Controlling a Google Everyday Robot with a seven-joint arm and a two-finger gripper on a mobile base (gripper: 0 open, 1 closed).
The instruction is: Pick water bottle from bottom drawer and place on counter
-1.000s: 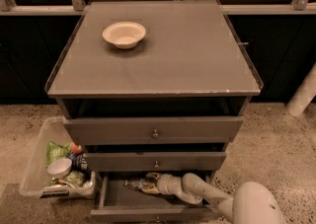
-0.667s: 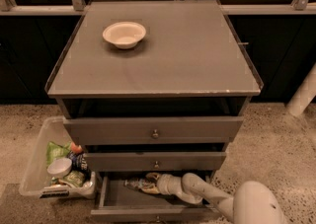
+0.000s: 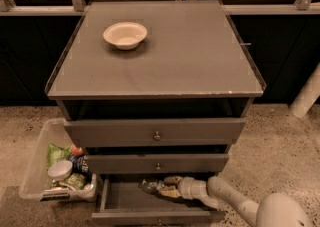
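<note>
The bottom drawer (image 3: 117,203) is pulled open at the foot of the cabinet. The water bottle (image 3: 150,186) lies on its side inside it, towards the middle. My gripper (image 3: 162,187) reaches into the drawer from the right on a white arm and sits right at the bottle, its fingers on either side of it. The counter (image 3: 180,51) is the flat grey-brown cabinet top above.
A white bowl (image 3: 125,35) stands on the counter at the back left. Two more drawers (image 3: 156,132) sit above the bottom one. A clear bin (image 3: 57,163) of snacks and cans stands on the floor to the left. A white post (image 3: 306,96) leans at the right.
</note>
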